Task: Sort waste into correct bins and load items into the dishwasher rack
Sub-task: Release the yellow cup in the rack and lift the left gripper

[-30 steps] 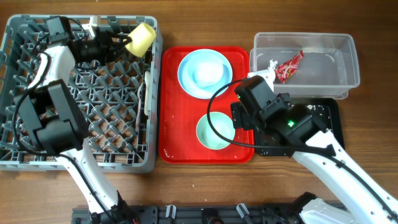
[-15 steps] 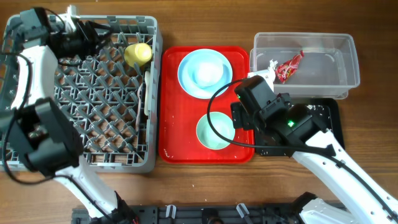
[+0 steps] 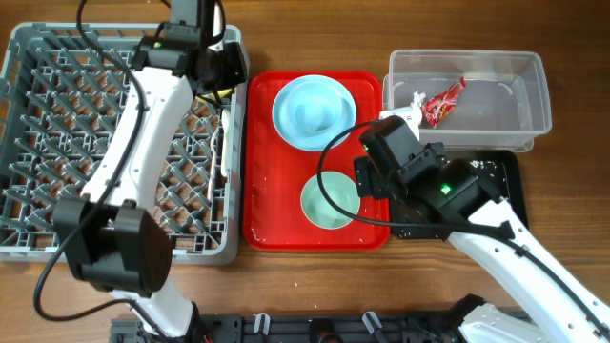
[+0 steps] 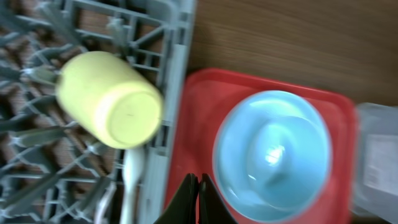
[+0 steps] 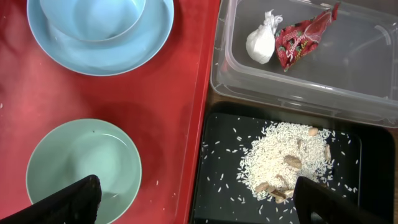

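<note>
The left fingers (image 4: pixel 198 194) are pressed together with nothing between them, hanging over the seam where the dishwasher rack (image 3: pixel 57 252) meets the red tray (image 3: pixel 262 191). Up and to their left the small yellow cup (image 4: pixel 109 99) lies on its side among the pegs at the rack's edge, its base turned toward the camera. Below the cup, just left of the fingertips, a white plastic utensil (image 4: pixel 132 180) rests in the rack; whether it is the fork or the spoon cannot be told. To the right of these fingers sits the light blue plate (image 4: pixel 272 155) on the red tray. The right fingers (image 5: pixel 196 186) are spread wide and hold nothing. Near the left one is the pale green bowl (image 5: pixel 84 168) on the red tray, and between the two lies the black tray (image 5: pixel 217 130), carrying the rice scraps (image 5: pixel 283 158) with brown bits. Beyond them the clear tub (image 5: pixel 298 93) holds the white tissue wad (image 5: pixel 261 40) and the red snack wrapper (image 5: pixel 305 37), touching each other. Everything stands on a wooden worktop (image 3: pixel 315 295)
</note>
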